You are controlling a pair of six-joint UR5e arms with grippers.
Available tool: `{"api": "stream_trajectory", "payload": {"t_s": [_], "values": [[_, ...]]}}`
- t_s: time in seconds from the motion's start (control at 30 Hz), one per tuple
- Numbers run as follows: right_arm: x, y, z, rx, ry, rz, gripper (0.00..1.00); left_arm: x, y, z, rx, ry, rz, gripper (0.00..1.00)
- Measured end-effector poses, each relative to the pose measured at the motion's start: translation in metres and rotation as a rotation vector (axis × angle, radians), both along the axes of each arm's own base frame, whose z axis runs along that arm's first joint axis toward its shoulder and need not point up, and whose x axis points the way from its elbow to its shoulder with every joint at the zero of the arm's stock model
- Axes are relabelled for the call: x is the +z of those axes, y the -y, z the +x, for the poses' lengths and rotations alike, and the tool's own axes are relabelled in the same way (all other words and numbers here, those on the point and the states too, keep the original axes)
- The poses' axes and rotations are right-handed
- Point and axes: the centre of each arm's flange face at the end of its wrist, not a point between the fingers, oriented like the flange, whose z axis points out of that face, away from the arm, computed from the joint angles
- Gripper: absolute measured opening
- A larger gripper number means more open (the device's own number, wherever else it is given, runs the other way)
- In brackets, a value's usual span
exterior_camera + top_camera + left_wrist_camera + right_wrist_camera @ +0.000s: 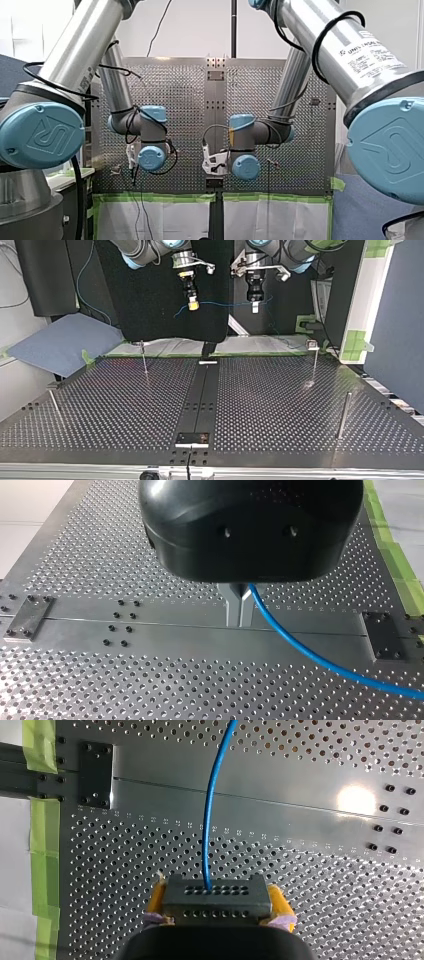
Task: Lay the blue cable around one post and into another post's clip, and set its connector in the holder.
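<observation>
Blue cable, thin, smooth and glossy, hangs in a shallow sag between two grippers raised above the perforated metal table. My left gripper points down, its metal fingers pinched tight on the cable. My right gripper clamps its yellow pads on the connector, a dark rectangular block dotted with holes. Slim upright posts stand on the table.
</observation>
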Motion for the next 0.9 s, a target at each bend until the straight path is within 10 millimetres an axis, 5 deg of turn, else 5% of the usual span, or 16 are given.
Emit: {"api": "stream_trajectory", "payload": {"t_s": [0.7,0.9], "values": [[0.0,0.0,0.0,-0.001,0.001,0.0,0.0,-0.002,-0.001,0.0,0.0,-0.003,-0.001,0.0],[0.023,0.017,0.005,-0.045,0.05,-0.006,0.0,-0.003,-0.007,0.015,-0.001,0.014,-0.045,0.0]]}}
